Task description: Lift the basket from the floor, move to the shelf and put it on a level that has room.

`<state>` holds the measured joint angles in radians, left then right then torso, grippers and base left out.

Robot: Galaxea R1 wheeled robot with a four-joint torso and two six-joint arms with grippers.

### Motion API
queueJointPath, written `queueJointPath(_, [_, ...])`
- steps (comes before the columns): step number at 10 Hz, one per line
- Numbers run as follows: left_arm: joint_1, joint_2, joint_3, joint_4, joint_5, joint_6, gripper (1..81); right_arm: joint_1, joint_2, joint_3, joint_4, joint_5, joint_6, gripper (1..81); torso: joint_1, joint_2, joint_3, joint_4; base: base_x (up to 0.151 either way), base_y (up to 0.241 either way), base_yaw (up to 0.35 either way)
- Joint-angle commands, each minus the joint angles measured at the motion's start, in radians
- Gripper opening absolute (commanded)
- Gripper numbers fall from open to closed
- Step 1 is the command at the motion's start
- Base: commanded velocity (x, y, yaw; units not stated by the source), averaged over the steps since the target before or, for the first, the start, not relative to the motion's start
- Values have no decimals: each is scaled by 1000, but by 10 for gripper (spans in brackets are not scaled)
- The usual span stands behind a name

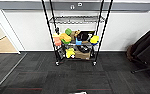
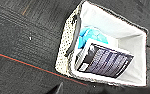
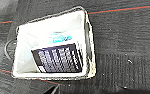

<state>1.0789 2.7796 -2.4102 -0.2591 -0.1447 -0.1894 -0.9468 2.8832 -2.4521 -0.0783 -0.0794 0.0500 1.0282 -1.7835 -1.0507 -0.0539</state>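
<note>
Woven basket (image 2: pixel 101 50) sits on the carpet (image 2: pixel 23 47) across the red line; light, soft-sided, I'd judge. I'd grip both end rims. Both grippers are fully open.

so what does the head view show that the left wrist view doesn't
Head view alone: the shelf against a white wall, its lower tiers crowded with colourful items and a cardboard box, the upper wire level bare, and a strip of tan wooden flooring. Left wrist view alone: the basket on the floor, holding a dark printed package and something turquoise. Both share the charcoal carpet with a thin red line.
</note>
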Motion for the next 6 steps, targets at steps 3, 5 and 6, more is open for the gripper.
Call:
queueJointPath(3, [-121, -18, 17, 0, 77, -5, 811, 147, 9, -2, 0, -63, 5, 811, 110, -176, 0, 0, 0, 0, 0])
queueJointPath(5, [-127, -17, 25, 0, 76, -5, 811, 157, 26, -19, 3, -63, 7, 811, 151, -241, -89, 0, 0, 0, 0])
queueJointPath(6, [-132, -18, 25, -2, 77, -5, 811, 163, 30, -31, 5, -63, 7, 811, 171, -273, -115, 0, 0, 0, 0])
